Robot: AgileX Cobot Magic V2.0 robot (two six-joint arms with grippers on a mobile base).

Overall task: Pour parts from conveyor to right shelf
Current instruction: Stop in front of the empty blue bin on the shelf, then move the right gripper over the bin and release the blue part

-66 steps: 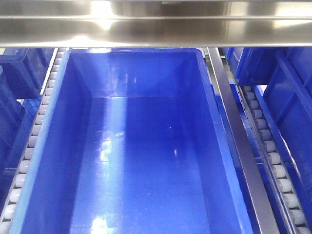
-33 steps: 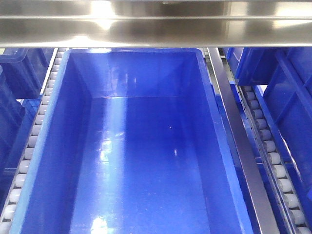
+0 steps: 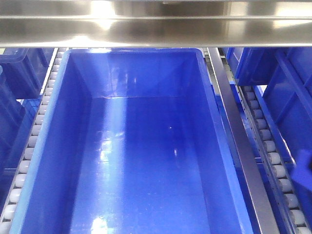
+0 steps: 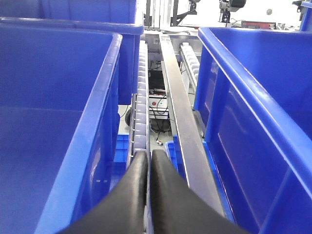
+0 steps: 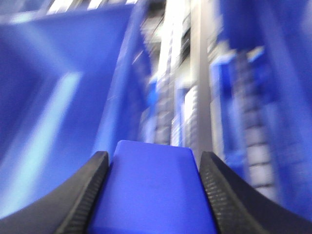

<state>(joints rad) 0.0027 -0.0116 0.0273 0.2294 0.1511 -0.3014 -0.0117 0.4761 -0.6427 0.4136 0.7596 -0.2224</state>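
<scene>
The right tool (image 5: 153,187) pinches the blue part (image 5: 152,190) between its two black ribbed fingers (image 5: 85,195); the wrist view behind it is smeared with blur. The left tool (image 4: 148,163) has its fingers pressed together, pointing toward 12 o'clock along the roller track (image 4: 140,97) on the left side (image 4: 180,122), between two blue bins (image 4: 92,146). In the front view, a blue shape (image 3: 304,168) has newly appeared at 3 o'clock; the central bin (image 3: 39,161) is unchanged.
</scene>
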